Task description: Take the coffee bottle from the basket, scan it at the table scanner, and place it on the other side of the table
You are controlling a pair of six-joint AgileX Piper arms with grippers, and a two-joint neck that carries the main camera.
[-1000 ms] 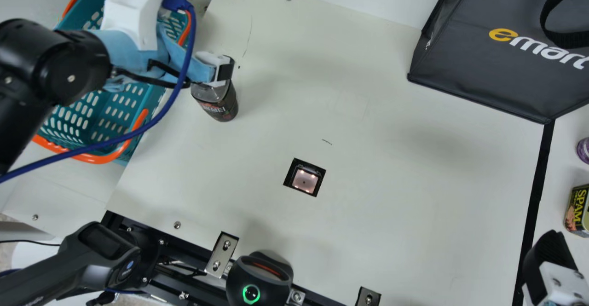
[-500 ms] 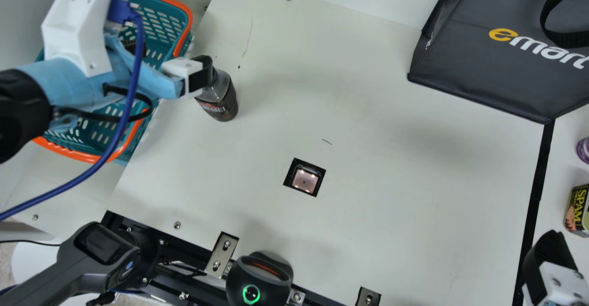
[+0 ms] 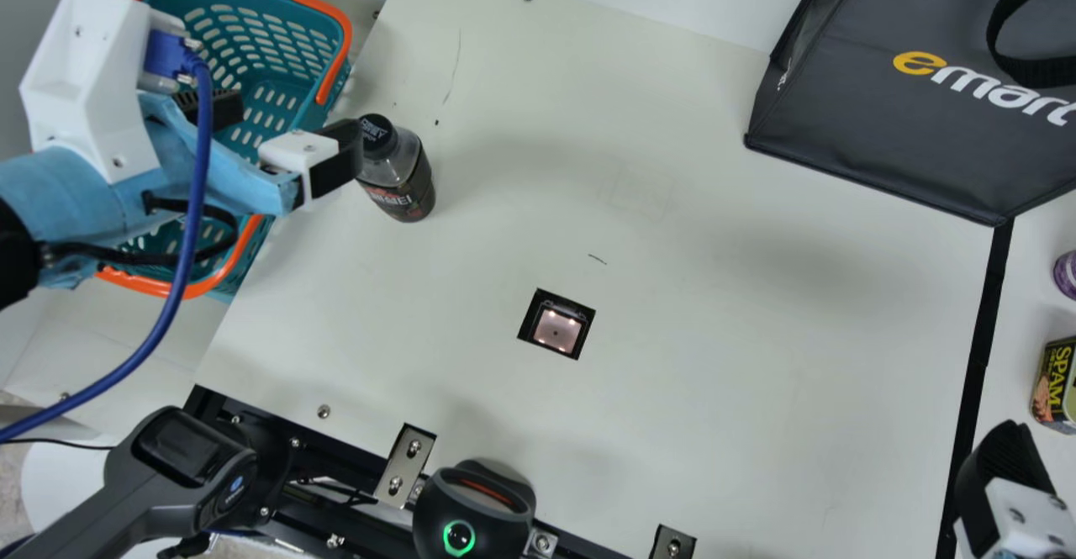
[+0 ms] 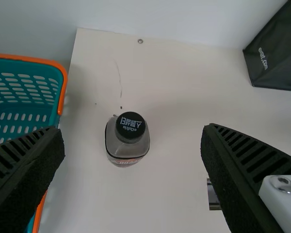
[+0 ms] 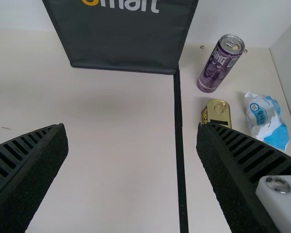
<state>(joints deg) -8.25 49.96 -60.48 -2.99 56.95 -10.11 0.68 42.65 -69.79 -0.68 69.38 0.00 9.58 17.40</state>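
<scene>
Operator: State the layout, left to right.

Technician: The basket (image 3: 261, 34) stands beside the worktop (image 3: 714, 307). The left tool (image 3: 294, 126) is set wide, holding nothing.

Operator: Locate the coffee bottle (image 3: 403, 185) relative to that tool.

Technician: Immediately to its right in the main view. The bottle stands upright on the worktop, long axis vertical. The left tool is the nearer of the two.

Operator: Probable next move?

Technician: My assessment: shift the left tool rightward, straddle the bottle, close. The table scanner (image 3: 556, 330) lies farther right, toward the front edge.

Operator: And the right tool (image 5: 132, 127)?

Technician: Far right, also wide and empty, well apart from the bottle.
</scene>
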